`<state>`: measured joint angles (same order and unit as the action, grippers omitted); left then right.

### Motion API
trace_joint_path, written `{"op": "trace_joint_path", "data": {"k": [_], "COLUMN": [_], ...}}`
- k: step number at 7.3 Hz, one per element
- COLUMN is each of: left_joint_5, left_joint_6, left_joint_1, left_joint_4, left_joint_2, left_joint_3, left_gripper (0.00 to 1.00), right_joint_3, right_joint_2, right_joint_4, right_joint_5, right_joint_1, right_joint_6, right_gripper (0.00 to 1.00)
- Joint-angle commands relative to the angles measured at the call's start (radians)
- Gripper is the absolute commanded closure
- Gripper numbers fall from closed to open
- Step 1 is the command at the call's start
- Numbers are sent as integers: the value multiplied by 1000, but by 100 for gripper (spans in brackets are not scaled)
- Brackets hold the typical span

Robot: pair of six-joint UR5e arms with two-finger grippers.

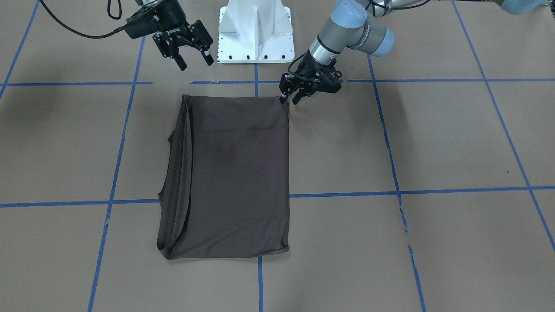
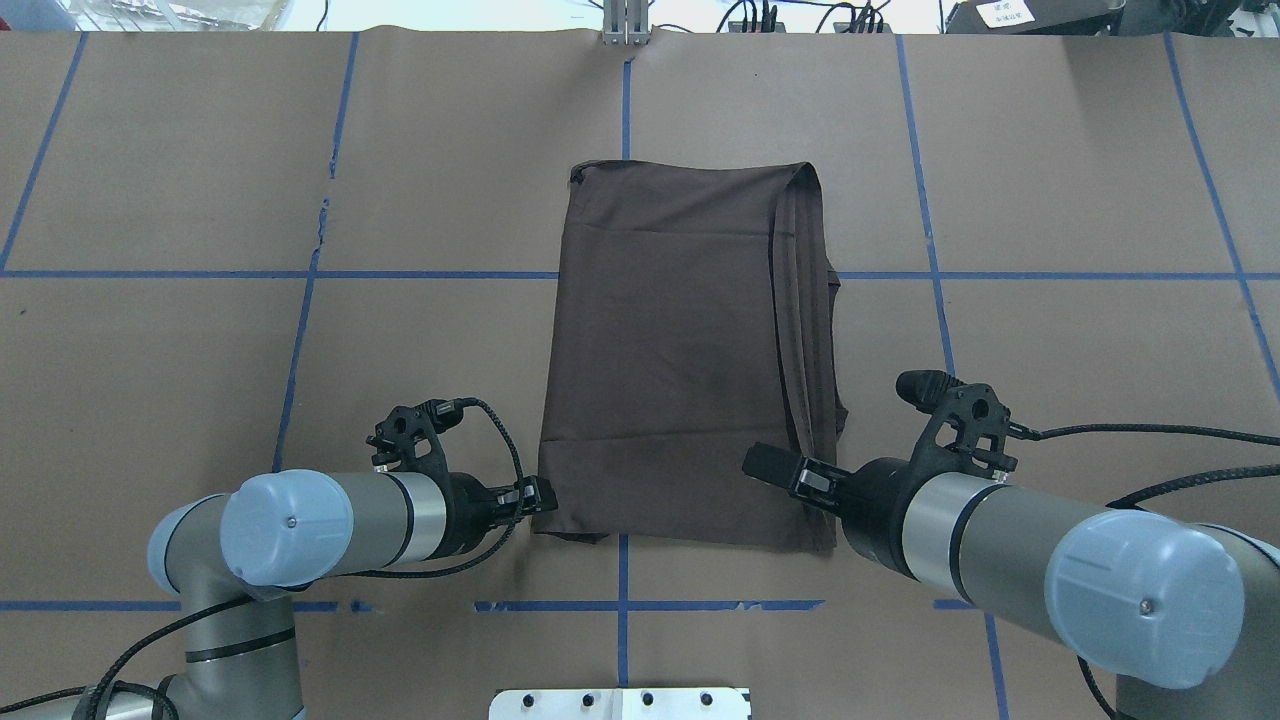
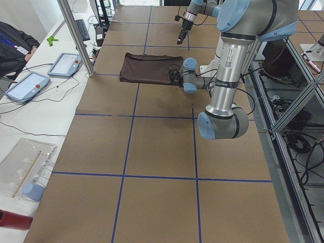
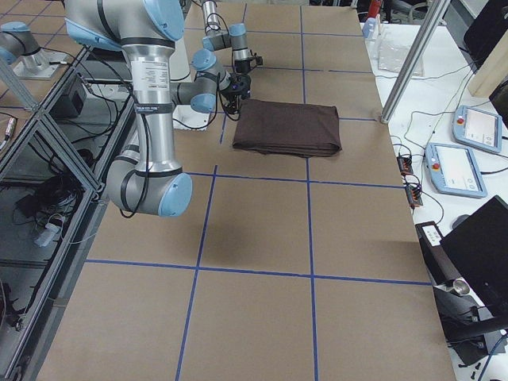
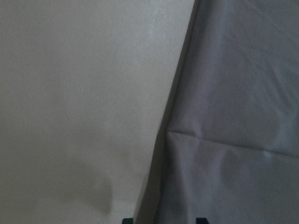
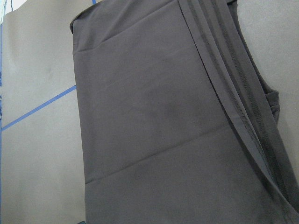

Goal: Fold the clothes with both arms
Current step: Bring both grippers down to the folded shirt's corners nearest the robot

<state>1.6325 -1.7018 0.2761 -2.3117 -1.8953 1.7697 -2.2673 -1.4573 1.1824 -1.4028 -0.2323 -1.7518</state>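
Note:
The dark brown T-shirt lies folded into a flat rectangle on the table, with stacked hem edges along the robot's right side. Collar, logo and tags are hidden. My left gripper is low at the shirt's near left corner, also seen from overhead. Its jaws stand a little apart. In the left wrist view the shirt's edge runs between the two fingertips. My right gripper is wide open and empty, raised above the shirt's near right corner. The right wrist view shows the shirt from above.
The table is covered in brown paper with blue tape grid lines. The white base pedestal stands just behind the shirt. Tablets and cables lie on a side table beyond the far edge, next to a metal post.

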Motion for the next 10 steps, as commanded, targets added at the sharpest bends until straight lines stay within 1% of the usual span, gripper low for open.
{"op": "trace_joint_path", "data": {"k": [1, 4, 5, 6, 7, 8, 9, 10], "left_joint_5": [0, 0, -2, -19, -28, -29, -29, -29], "left_joint_6": [-2, -2, -2, -2, -2, -2, -2, -2], "left_joint_1": [-3, -17, -20, -21, -24, -31, -31, -31], "left_joint_4": [0, 0, 0, 0, 0, 0, 0, 0], "left_joint_2": [-2, -14, -15, -18, -22, -28, -31, -31], "left_joint_3": [-7, -9, -9, -9, -22, -38, -38, -36], "left_gripper": [45, 46, 49, 59, 74, 76, 85, 100], "right_joint_3": [0, 3, 3, 6, 8, 8, 9, 15], "right_joint_2": [0, -2, -2, -3, -2, -2, -2, -2], "right_joint_4": [0, 0, 0, 0, 0, 0, 0, 0], "right_joint_5": [2, 8, 8, 14, 15, 15, 15, 15], "right_joint_1": [1, -1, 1, 1, 1, 1, 1, 1], "right_joint_6": [0, 0, 0, 0, 0, 0, 0, 0], "right_gripper": [0, 0, 0, 0, 0, 0, 0, 0]}}
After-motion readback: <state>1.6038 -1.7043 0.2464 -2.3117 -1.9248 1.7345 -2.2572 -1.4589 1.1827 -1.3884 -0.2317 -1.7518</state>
